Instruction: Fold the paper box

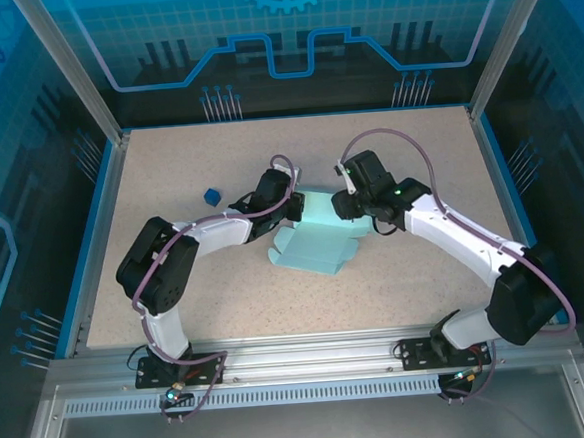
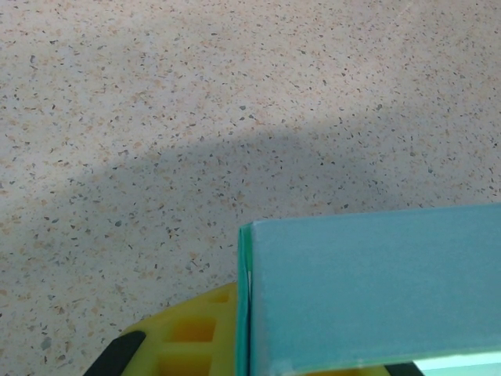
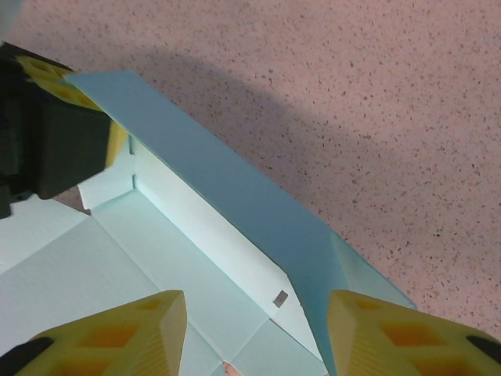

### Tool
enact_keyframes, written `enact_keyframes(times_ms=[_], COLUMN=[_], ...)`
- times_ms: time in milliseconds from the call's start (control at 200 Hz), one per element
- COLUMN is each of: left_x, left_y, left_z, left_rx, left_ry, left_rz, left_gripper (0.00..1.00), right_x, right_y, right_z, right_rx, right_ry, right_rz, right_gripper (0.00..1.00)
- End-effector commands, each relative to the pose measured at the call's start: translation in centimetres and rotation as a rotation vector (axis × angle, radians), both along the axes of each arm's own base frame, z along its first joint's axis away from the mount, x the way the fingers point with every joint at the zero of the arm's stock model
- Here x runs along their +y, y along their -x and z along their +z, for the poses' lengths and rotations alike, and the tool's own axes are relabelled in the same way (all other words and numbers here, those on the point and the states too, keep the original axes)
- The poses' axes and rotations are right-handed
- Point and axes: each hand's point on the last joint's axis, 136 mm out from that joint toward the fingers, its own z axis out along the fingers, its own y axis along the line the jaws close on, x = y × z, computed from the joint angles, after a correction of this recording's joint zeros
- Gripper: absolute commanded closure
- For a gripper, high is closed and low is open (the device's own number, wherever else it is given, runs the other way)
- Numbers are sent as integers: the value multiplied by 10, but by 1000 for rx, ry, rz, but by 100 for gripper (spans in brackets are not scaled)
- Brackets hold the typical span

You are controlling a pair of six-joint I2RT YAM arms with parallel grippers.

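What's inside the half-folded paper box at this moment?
Nothing loose: only the bare pale panels and creases of the paper box. The left hand, shut on the raised wall's end, covers that corner, so it cannot be checked.

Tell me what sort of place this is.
Probably a robotics lab or demo cell: an aluminium frame encloses the speckled tabletop, blue circuit-patterned panels wall it in, and robot arms bolted to the near edge work on a paper box.
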Motion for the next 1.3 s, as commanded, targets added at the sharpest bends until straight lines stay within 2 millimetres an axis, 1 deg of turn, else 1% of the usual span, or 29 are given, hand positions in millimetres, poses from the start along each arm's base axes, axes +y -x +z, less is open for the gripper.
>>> enact_keyframes(times_ms=[0,100,215,300,415,550,645,720,785,895,1071,1206,1266,1276,1291], left_x=[-3,-3,-3,-3,-3,-6,-6,-5,-4,-2,-1,-1,-1,-1,-1], left_y=[1,1,2,2,2,4,4,5,4,3,3,2,2,3,2], left_z=[23,23,23,24,26,26,26,25,25,26,27,27,27,27,27], left_rx=[-42,-43,-42,-43,-46,-45,-43,-40,-40,-41,-46,-48,-48,-48,-49], left_ry=[35,33,30,33,37,43,45,43,43,40,34,31,31,32,32], left_rz=[-4,-4,-5,-5,-2,-7,-5,0,9,21,23,22,23,22,22], left_gripper=[97,97,96,97,96,97,97,97,97,96,96,96,96,96,96], right_x=[-4,-5,3,13,24,43,46,40,30,10,-15,-33,-38,-41,-42], right_y=[-4,-5,-4,-4,-9,-17,-18,-14,-9,5,25,34,34,38,40], right_z=[-12,-20,-25,-27,-27,-18,-14,-15,-20,-32,-46,-57,-55,-62,-65], right_rx=[58,77,92,101,98,68,47,45,56,85,108,131,129,143,152], right_ry=[33,75,54,1,-86,-249,-294,-284,-244,-179,-132,-111,-116,-107,-104], right_rz=[-38,-55,-42,-25,-24,1,8,-3,-29,-79,-143,-182,-195,-199,-201], right_gripper=[50,50,51,53,54,56,57,57,57,54,50,48,47,47,47])
